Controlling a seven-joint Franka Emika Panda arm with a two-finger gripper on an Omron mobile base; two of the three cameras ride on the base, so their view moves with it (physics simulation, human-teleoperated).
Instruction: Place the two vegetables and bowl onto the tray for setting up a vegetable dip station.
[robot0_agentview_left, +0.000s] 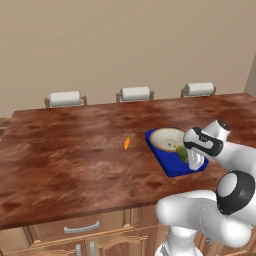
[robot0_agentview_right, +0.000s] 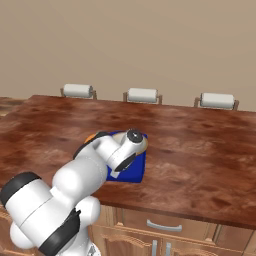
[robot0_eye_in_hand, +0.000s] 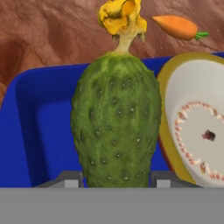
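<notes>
My gripper is shut on the dark green, bumpy cucumber-like vegetable, which has a yellow flower at its far end. It hangs just over the blue tray. The cream-white bowl with a tan-gold rim sits on the tray to the right of the vegetable. Beyond the tray, the small orange carrot lies on the wooden table. From the left base view, the gripper holds the green vegetable over the tray's near right part. The bowl is on its far part and the carrot lies to the tray's left.
The tray rests near the front edge of a long brown wooden table. Three chairs with white cushions stand along the far side. Cabinet drawers sit below the front edge. My own arm covers most of the tray in the right base view.
</notes>
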